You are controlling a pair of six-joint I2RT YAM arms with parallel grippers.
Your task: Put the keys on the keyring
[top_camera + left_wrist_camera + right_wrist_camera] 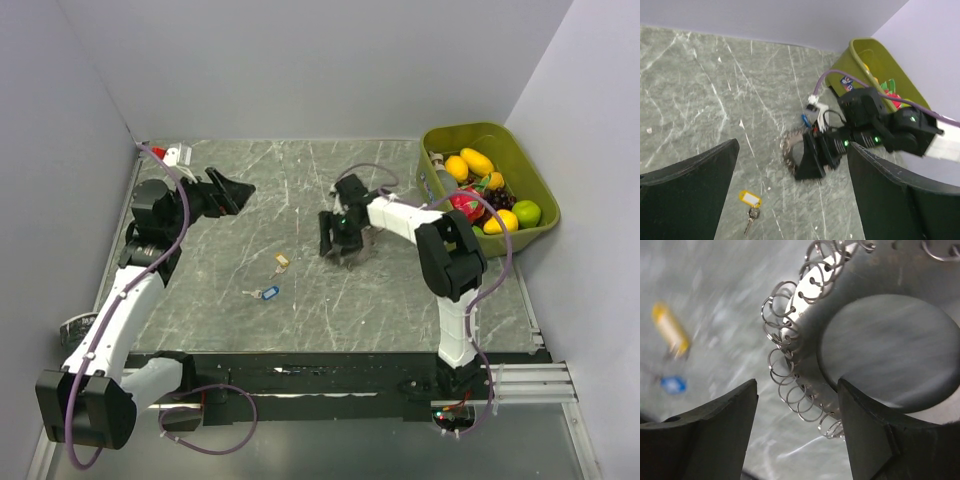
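Right wrist view: right tool (796, 386) is hanging partly open, holding the looped rim of the keyring (812, 315) on the bench (715, 280). Closing on loose wire loops, it may be risking a slip or tipping the ring. Yellow-tagged key (671, 329) and blue-tagged key (674, 385) are lying close together. Left tool (792, 146) is hovering wide open, empty. No writing is showing.

Keyring (810, 310) mid-table (400, 300), right gripper (335, 243) over its left rim, farther key (282, 261) just left of ring, nearer key (266, 293) before it, left gripper (238, 190) raised far-left, bin (520, 150) far-right corner, fruit (478, 160) inside.
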